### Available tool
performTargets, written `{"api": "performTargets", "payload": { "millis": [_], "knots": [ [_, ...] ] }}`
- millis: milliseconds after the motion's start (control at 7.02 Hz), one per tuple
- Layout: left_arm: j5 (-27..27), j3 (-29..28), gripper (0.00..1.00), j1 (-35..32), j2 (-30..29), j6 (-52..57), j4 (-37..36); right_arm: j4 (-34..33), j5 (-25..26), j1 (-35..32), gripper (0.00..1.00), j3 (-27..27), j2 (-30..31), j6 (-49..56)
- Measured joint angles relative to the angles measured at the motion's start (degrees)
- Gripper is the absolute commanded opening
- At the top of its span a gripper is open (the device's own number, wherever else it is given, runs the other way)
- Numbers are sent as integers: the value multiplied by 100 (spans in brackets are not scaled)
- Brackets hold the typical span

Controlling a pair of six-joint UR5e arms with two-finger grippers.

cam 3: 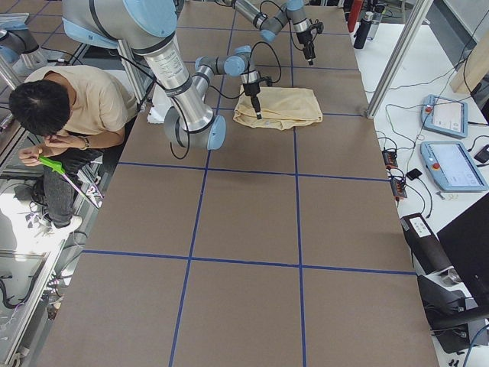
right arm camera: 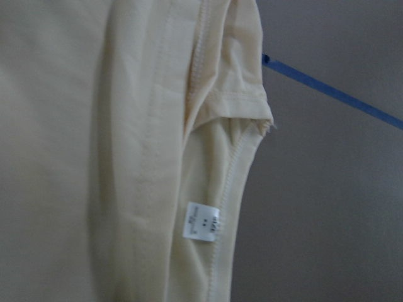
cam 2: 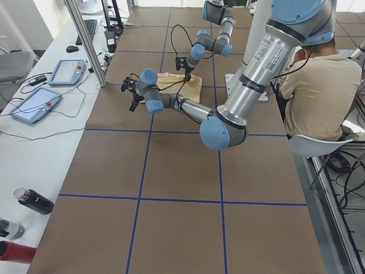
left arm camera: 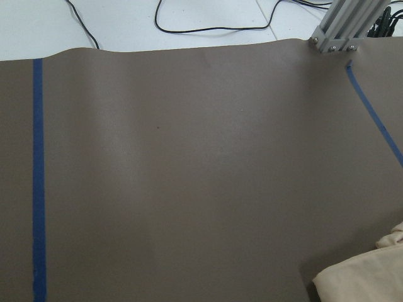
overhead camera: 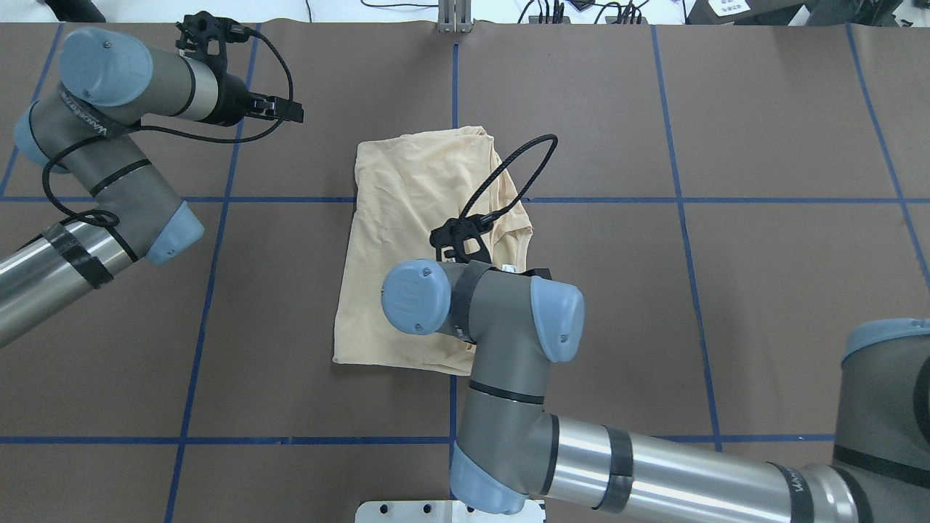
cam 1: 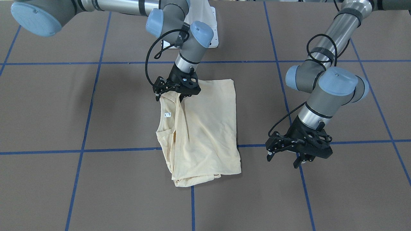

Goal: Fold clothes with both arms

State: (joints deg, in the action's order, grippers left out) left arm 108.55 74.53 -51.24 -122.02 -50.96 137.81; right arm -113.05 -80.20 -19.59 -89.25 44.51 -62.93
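My right gripper hangs spread and empty over the T-shirt collar, my left gripper likewise, off aside; grabbing only one layer could drag the fold apart.

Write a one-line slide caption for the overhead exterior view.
Folded cream T-shirt on the brown table, right arm over it, left arm off to the side.

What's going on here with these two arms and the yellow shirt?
A two-armed robot is folding a cream shirt. It lies folded into a rough rectangle on the brown table. The right gripper sits open at its collar corner; the left gripper hangs open beside the shirt, touching nothing.
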Motion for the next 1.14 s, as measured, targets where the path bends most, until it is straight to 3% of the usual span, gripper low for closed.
{"api": "performTargets", "payload": {
  "millis": [285,428,713,998,1140],
  "knots": [
    [8,24,100,-2,2,-2,-2,-84,0,-88,100,-1240,1017,253],
    [16,98,100,-11,11,-8,-18,-12,-15,-138,100,-1560,1139,272],
    [24,599,100,2,219,-154,-371,1152,-208,-242,100,-1796,1260,-239],
    [10,1497,100,236,594,-848,-947,2671,-303,-240,100,-1928,1675,-1110],
    [-16,1976,100,527,901,-1283,-1042,3084,-289,-215,100,-2048,1901,-1467]
  ]
}}
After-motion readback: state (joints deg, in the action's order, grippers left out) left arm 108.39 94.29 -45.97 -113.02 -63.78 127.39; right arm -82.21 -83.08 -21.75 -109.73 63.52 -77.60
